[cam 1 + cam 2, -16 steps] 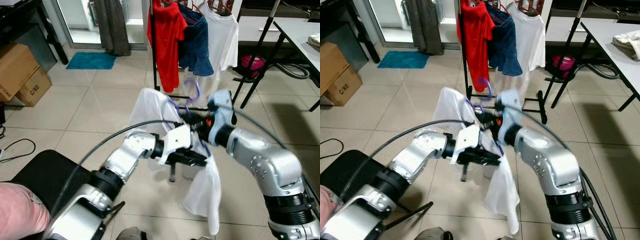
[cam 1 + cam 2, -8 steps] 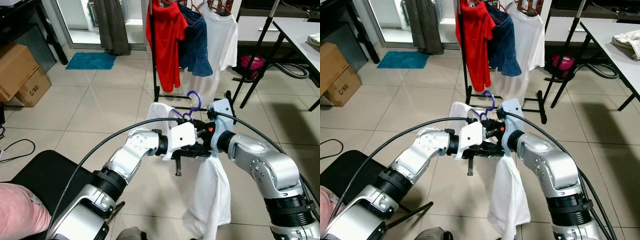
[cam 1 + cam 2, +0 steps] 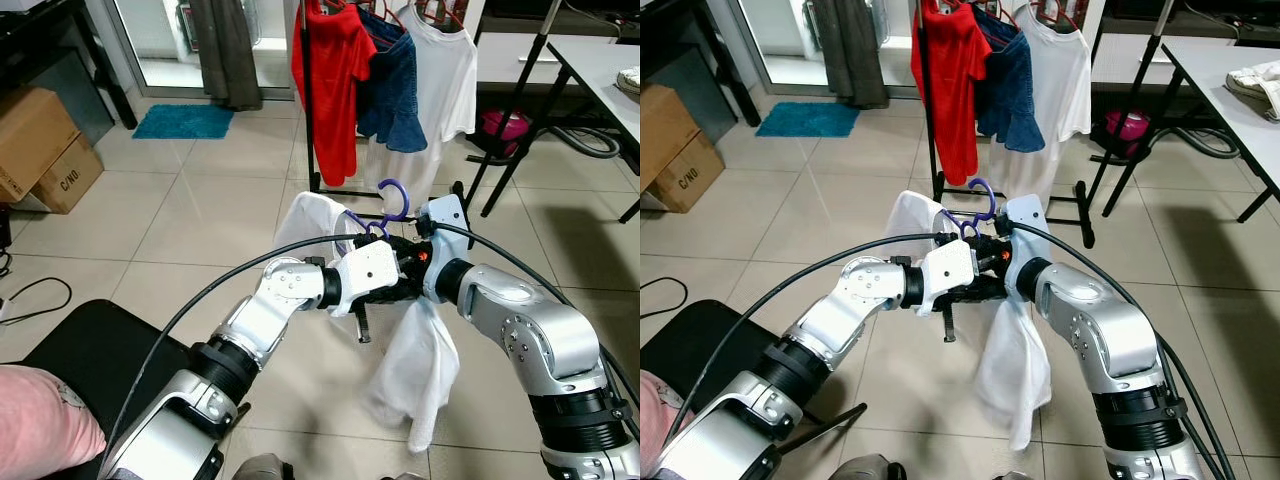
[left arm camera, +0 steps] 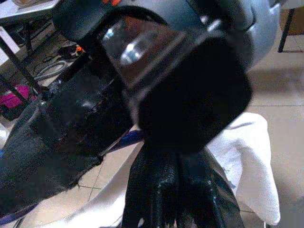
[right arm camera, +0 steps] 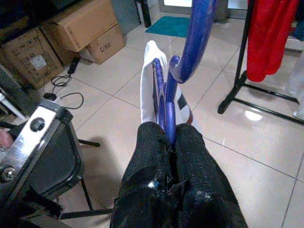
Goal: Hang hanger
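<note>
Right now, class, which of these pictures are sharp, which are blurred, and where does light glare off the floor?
Left eye view: sharp, evenly lit; the purple hanger is crisp. Left wrist view: dark and out of focus, the left gripper blurred. Right wrist view: the right gripper sharp, a bright glare patch on the floor tiles near the clothes rack.

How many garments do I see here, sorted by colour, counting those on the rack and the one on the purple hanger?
Red: 1, shirt on the rack
Blue: 1, denim garment on the rack
White: 2, T-shirt on the rack and garment on the purple hanger
Total: 4
</note>
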Available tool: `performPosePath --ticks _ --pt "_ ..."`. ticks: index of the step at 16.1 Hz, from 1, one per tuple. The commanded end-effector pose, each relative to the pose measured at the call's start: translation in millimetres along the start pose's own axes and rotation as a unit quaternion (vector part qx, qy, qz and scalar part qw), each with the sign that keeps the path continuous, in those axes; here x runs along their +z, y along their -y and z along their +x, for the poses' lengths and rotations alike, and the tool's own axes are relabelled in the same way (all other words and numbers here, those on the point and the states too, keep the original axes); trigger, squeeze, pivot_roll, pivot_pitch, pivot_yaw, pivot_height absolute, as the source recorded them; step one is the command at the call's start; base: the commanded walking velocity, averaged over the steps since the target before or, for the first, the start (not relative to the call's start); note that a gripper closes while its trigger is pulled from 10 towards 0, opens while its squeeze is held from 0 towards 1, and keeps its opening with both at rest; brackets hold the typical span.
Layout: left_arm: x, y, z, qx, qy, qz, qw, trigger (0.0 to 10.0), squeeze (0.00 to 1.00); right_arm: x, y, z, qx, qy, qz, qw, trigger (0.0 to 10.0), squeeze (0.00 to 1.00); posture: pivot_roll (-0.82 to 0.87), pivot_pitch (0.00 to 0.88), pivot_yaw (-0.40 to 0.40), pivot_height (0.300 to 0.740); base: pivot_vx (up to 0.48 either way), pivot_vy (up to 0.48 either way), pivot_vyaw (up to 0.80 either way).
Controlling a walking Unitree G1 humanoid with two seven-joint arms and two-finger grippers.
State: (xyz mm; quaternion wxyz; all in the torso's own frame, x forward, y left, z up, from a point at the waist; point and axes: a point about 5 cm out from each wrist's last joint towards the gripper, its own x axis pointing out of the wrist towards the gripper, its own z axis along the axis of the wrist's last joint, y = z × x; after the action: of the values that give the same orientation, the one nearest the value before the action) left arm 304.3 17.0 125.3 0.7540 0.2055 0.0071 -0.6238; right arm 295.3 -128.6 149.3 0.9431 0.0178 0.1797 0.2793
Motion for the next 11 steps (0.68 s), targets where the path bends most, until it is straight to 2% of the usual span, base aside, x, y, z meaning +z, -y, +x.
performPosePath --ticks 1,2,6,9,11 --pt "8 -13.1 -5.2 0.042 0.021 -0.015 0.999 10.0 0.56 0 -6.1 3.0 0.021 -0.001 0.002 1.0 10.0 0.0 0.02 0.031 0.064 0.74 0.0 0.0 0.0" --pt "9 -12.4 -5.4 0.035 0.025 -0.02 0.999 10.0 1.0 0 -5.9 2.8 0.021 -0.001 0.002 1.0 10.0 0.0 0.02 0.031 0.064 0.74 0.0 0.0 0.0" --pt "11 -10.0 -8.9 0.02 0.034 -0.036 0.999 10.0 1.0 0 -5.4 2.5 0.021 -0.001 0.003 1.0 10.0 0.0 0.02 0.029 0.064 0.74 0.0 0.0 0.0" --pt "17 -0.5 -14.3 -0.02 0.059 -0.062 0.996 10.0 1.0 -3 0.6 2.6 0.0 -0.007 0.005 1.0 10.0 0.0 0.02 0.023 0.062 0.74 0.0 0.0 0.0" --pt "14 2.1 -19.2 -0.027 0.052 -0.066 0.996 10.0 1.0 -4 4.6 2.5 -0.011 -0.009 0.008 1.0 10.0 0.0 0.03 0.019 0.058 0.74 0.0 0.0 0.0"
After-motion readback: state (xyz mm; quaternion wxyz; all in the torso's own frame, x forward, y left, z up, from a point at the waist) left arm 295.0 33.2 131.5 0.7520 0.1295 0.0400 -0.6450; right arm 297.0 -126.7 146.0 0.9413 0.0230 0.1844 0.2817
